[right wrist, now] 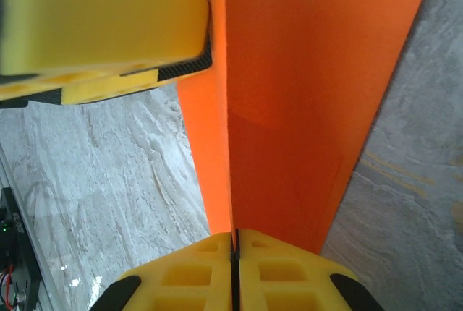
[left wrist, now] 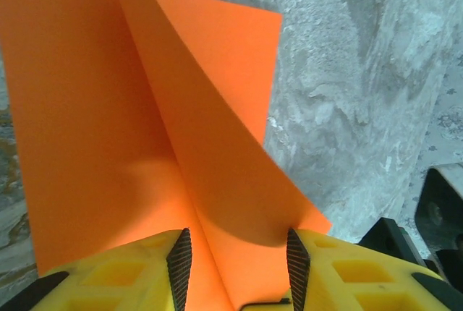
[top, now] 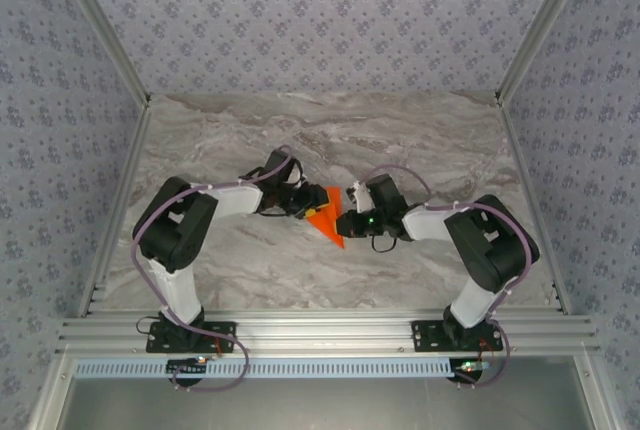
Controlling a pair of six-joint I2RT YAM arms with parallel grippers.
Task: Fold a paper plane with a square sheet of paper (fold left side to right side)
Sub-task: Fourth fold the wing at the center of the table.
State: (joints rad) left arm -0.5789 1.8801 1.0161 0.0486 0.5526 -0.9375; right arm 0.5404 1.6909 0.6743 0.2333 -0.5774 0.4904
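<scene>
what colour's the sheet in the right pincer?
Plain bright orange-red, no print. The sheet shows best in the right wrist view, clamped in the right pincer.

The sheet of paper (top: 326,216) is lying near the middle of the tabletop (top: 330,140). It is bright orange-red, thin and partly folded, with one sharp corner pointing toward the near edge. From above it is looking roughly like a kite, though it is too small there to count the folds.

In the left wrist view, one layer (left wrist: 94,123) is lying flat. A second flap is rising from a straight crease, leaning right and running down between the spread fingers of the left tool (left wrist: 235,247).

In the right wrist view, the paper (right wrist: 304,94) is standing steeply, doubled along a long crease. Its lower end is being pinched in the closed right tool (right wrist: 234,237).
</scene>
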